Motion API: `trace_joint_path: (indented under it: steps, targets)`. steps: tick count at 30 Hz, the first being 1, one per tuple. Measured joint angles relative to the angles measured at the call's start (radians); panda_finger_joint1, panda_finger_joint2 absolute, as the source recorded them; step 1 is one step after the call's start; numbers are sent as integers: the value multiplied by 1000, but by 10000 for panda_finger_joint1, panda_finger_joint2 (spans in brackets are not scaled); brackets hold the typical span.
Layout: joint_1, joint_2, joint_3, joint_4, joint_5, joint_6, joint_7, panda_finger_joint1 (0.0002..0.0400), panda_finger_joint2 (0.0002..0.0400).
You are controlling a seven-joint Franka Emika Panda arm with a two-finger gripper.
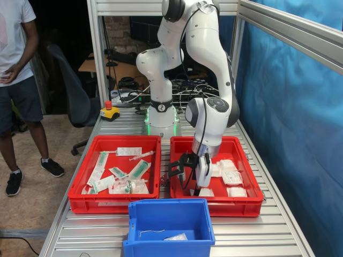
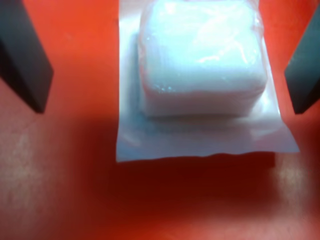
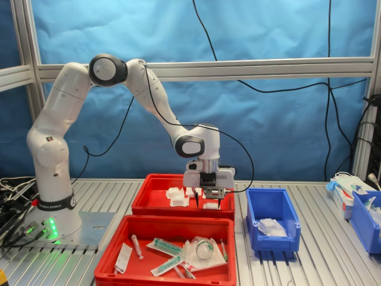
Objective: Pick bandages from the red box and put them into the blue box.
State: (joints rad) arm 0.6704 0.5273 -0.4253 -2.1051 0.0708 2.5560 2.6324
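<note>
The red box holds several white bandages; it also shows in the second exterior view. My gripper is above it at the end nearest the blue box. In the wrist view the gripper is open. Its dark fingers stand either side of one wrapped bandage lying on the red floor, clear of it. In the second exterior view the gripper is over that bandage. The blue box holds one white packet.
A second red tray with syringes and green-white packets sits beside the red box. A person stands at the first exterior view's left. A red stop button sits behind. Another blue bin and a white carton stand at the second exterior view's right.
</note>
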Motion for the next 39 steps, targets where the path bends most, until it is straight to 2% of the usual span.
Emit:
trace_joint_path:
  steps: [39]
  targets:
    - [0, 12, 26, 15, 2, 0, 0, 400, 400]
